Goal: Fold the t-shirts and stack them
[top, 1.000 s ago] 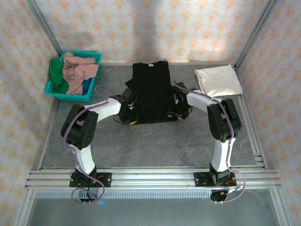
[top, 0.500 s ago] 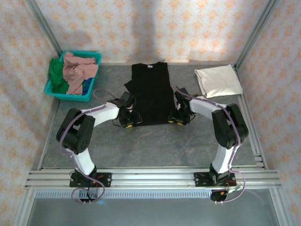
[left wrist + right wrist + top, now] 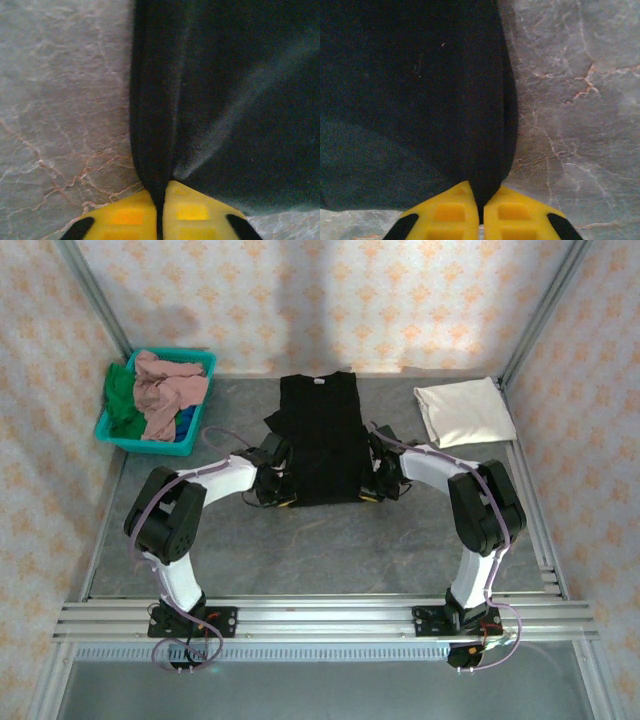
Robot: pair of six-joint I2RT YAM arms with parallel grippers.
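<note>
Black t-shirt (image 3: 320,435): lies flat at the middle of the table (image 3: 320,550), towards the far side, collar end pointing at the far wall. It shows as a narrow upright oblong, with a small flap of cloth jutting out midway along its left edge. The near hem runs straight between the two grippers.

Left gripper (image 3: 279,491): at the near left corner of the black t-shirt. In the left wrist view its yellow fingers (image 3: 125,216) are pressed together with a fold of the black cloth pinched between them, and creases run away from the pinch.

Right gripper (image 3: 375,488): at the near right corner of the same shirt. In the right wrist view its yellow fingers (image 3: 515,215) are likewise clamped on the black cloth at its edge, with bare table to the right.

Cream-white t-shirt (image 3: 463,410): folded, lying flat at the far right corner of the table, well apart from the black one.

Teal basket (image 3: 112,430): at the far left corner. It holds a crumpled pink t-shirt (image 3: 165,390) on top, a green t-shirt (image 3: 120,400) at its left side and a blue t-shirt (image 3: 186,420) at its near right, partly covered.

Both arms reach inward from their bases at the near rail (image 3: 320,620)
</note>
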